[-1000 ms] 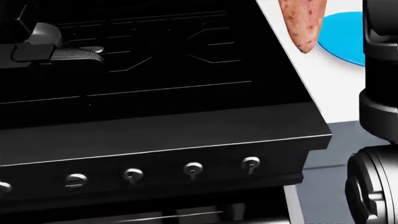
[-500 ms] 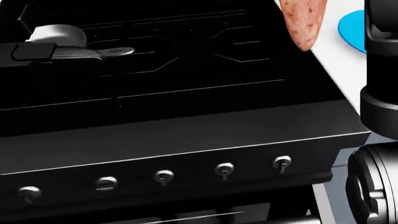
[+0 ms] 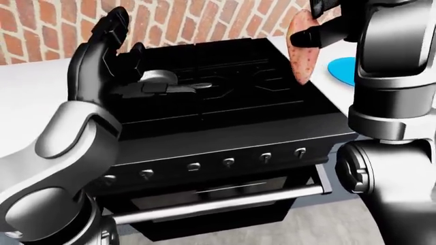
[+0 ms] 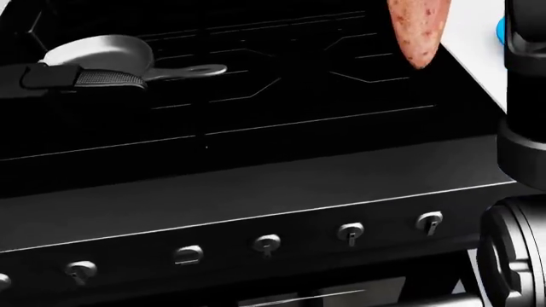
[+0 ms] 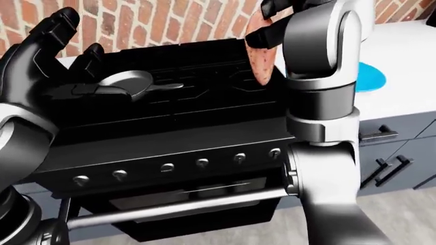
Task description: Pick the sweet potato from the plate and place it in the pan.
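Potato (image 3: 300,56) in R hand (image 3: 325,23) fingers

Speckled pink sweet potato (image 4: 417,29), blue plate (image 5: 370,76).

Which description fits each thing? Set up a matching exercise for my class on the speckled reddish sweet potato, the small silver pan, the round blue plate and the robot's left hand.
Things:
1. speckled reddish sweet potato
2. small silver pan
3. round blue plate
4. left hand

Descriptions:
A. lies bare on the white counter, right of the stove
B. raised with fingers spread, holding nothing
C. hangs point-down above the black stove, gripped by the right hand
D. sits on the stove's left part in the eye views

Pairs: 1-C, 2-D, 3-A, 4-B
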Controlling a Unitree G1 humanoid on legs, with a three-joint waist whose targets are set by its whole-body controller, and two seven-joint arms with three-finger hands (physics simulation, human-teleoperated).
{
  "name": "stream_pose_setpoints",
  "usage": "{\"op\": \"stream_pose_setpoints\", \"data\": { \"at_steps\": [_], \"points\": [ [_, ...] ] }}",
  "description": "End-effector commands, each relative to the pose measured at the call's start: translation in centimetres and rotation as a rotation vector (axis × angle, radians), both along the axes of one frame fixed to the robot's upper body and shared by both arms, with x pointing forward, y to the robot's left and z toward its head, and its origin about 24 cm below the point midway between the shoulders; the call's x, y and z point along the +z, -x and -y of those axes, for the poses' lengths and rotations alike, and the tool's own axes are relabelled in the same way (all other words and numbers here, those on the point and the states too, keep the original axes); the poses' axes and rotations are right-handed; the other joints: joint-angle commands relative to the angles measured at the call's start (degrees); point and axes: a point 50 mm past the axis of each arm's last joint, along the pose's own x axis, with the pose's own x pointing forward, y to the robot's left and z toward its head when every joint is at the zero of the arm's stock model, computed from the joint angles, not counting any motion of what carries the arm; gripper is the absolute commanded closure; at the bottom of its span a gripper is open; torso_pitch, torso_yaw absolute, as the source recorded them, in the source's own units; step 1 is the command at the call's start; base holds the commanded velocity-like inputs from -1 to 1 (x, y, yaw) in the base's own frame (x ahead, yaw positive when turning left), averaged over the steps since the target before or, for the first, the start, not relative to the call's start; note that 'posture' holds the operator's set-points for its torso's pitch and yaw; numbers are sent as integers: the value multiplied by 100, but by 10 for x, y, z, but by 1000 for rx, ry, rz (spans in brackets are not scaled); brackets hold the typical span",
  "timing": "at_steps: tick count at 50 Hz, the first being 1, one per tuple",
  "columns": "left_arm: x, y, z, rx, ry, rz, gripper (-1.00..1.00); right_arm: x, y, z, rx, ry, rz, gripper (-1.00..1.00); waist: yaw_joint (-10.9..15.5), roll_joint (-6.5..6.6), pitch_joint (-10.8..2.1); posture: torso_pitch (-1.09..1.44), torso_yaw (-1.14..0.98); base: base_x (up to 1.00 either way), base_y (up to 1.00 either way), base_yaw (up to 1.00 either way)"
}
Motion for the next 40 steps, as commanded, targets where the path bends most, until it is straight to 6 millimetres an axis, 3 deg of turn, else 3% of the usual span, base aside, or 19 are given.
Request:
{"op": "stream_pose_setpoints", "data": {
  "at_steps": [1,7,9,10,11,13,15,19,21,22,23,26,33,35,36,37,38,39,40],
  "points": [
    [13,6,2,-13,11,81,-100,25,11,4,-21,16,113,100,-61,-18,-208,0,0,0,20,0],
    [13,6,2,-14,11,81,-100,26,11,4,-22,15,116,100,-72,-351,-165,0,0,0,20,0],
    [12,6,2,-14,11,80,-100,26,12,5,-22,13,116,100,-56,-563,-172,0,0,0,20,0],
    [12,6,2,-14,11,79,-100,26,12,5,-24,11,118,100,-47,-747,-217,0,0,0,20,0],
    [12,6,2,-15,10,80,-100,26,12,5,-23,11,118,100,-74,-569,-176,0,0,0,20,0],
    [13,6,2,-15,12,81,-100,28,13,6,-24,12,120,100,-27,-666,-218,0,0,0,19,0],
    [13,6,3,-16,12,80,-100,27,12,6,-25,11,120,100,-11,-613,-247,0,0,0,20,0],
    [13,6,2,-15,10,79,-100,25,11,6,-24,8,117,100,7,-404,-121,0,0,0,20,0],
    [12,5,3,-15,10,78,-100,24,10,6,-25,8,117,100,-27,-214,-110,0,0,0,20,0],
    [11,5,3,-16,10,78,-100,24,10,6,-24,8,117,100,-53,-67,-129,0,0,0,19,0],
    [12,6,3,-16,10,78,-100,25,10,6,-23,7,117,100,-75,166,-195,0,0,0,20,0],
    [11,7,3,-16,9,77,-100,26,10,5,-20,6,118,100,-88,73,-150,0,0,0,20,0],
    [12,6,3,-16,10,79,-100,28,11,5,-20,6,119,100,-81,-330,-159,0,0,0,20,0],
    [11,6,3,-18,9,78,-100,28,12,4,-20,5,119,100,-70,-509,-164,0,0,0,21,0],
    [11,7,3,-18,9,78,-100,27,12,5,-21,6,119,100,-60,-666,-192,0,0,0,21,0],
    [11,6,3,-18,8,77,-100,27,12,5,-20,5,120,100,-18,-690,-235,0,0,0,20,0],
    [11,7,3,-18,9,78,-100,27,12,5,-21,4,120,100,-69,-577,-188,0,0,0,21,0],
    [11,6,4,-18,8,78,-100,26,12,6,-21,4,120,100,-24,-653,-186,0,0,0,20,0],
    [11,6,4,-18,8,78,-100,26,11,6,-20,3,120,100,-23,-648,-215,0,0,0,20,0]
  ]
}}
